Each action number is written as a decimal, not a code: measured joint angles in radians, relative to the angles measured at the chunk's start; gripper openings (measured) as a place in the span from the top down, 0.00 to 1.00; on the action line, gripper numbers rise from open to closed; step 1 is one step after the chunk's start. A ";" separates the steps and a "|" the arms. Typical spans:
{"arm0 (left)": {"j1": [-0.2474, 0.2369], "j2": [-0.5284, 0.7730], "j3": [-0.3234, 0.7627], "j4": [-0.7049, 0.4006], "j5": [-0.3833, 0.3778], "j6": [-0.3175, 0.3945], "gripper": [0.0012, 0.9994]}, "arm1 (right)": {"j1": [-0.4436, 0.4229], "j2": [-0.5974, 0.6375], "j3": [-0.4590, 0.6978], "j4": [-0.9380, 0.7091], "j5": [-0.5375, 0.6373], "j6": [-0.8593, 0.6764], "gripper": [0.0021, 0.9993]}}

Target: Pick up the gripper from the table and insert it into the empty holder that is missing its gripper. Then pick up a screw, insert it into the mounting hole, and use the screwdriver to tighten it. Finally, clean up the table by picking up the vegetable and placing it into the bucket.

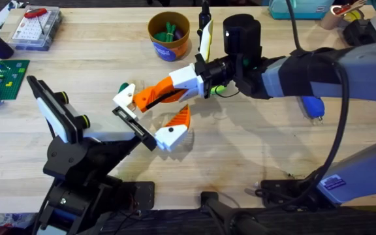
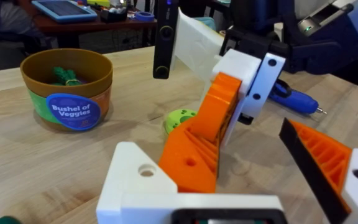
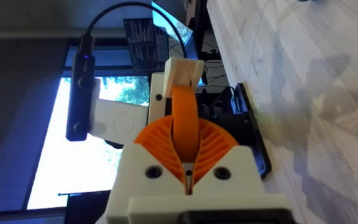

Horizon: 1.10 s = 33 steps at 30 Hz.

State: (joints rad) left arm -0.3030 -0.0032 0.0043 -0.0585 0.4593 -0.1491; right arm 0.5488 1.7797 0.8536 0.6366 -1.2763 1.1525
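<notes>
On the pale wood-grain table (image 1: 253,150), centre: the right gripper (image 1: 142,99), white plastic with orange ribbed pads (image 3: 157,146), is clamped narrow on the gripper (image 1: 124,96). The pads pinch its orange wedge. Its white block base (image 3: 185,70), square-edged with a round hole, points away from the wrist.

That base sits at the far end of the holder (image 1: 134,124), a flat black bar on the left arm. Cannot tell whether it is seated or just touching the bar.

The left gripper (image 1: 158,117) stands wide. Its one mounted finger (image 1: 173,128) is at the near end of the bar, well apart from the held piece. The left wrist view shows this finger (image 2: 328,165) as an orange lattice wedge with a black face on a white block.

The bucket (image 1: 169,34) stands behind the grippers, apart from them. It is a round brown tub with a blue oval label reading "Bushel of Veggies" (image 2: 72,112) on a green-and-orange band, and green pieces lie inside.

A round pale-green vegetable (image 2: 179,118) lies on the wood just beside the right gripper (image 2: 253,74).

The screwdriver (image 1: 313,108) has a glossy blue handle and thin metal tip. It lies on the table under the right arm.

At the far left corner is a clear plastic parts box (image 1: 36,27) with a red tool on its lid. A green studded plate (image 1: 2,75) is near it.
</notes>
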 joint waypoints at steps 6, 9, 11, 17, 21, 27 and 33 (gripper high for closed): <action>0.003 0.003 0.001 0.003 -0.007 -0.015 0.01 | -0.003 0.001 0.000 -0.015 -0.016 0.016 0.98; 0.003 0.003 0.001 0.003 0.010 -0.016 0.01 | -0.010 0.001 0.000 -0.019 -0.034 0.024 0.98; 0.003 0.003 0.001 0.003 0.021 -0.016 0.01 | -0.015 0.001 0.000 -0.021 -0.046 0.027 0.98; 0.003 0.003 0.001 0.003 0.042 -0.016 0.01 | -0.023 0.001 0.000 -0.014 -0.066 0.030 0.98; 0.002 0.003 0.001 0.003 0.059 -0.013 0.01 | -0.033 0.002 0.000 -0.014 -0.082 0.045 0.98; 0.000 0.003 0.002 0.002 0.118 0.035 0.01 | -0.069 0.006 0.000 -0.015 -0.129 0.061 0.98; 0.000 0.003 0.002 0.001 0.140 0.053 0.01 | -0.072 0.006 0.000 -0.015 -0.139 0.051 0.98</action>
State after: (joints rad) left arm -0.3035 -0.0002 0.0063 -0.0579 0.5996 -0.0958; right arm 0.4769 1.7855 0.8538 0.6219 -1.4156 1.2032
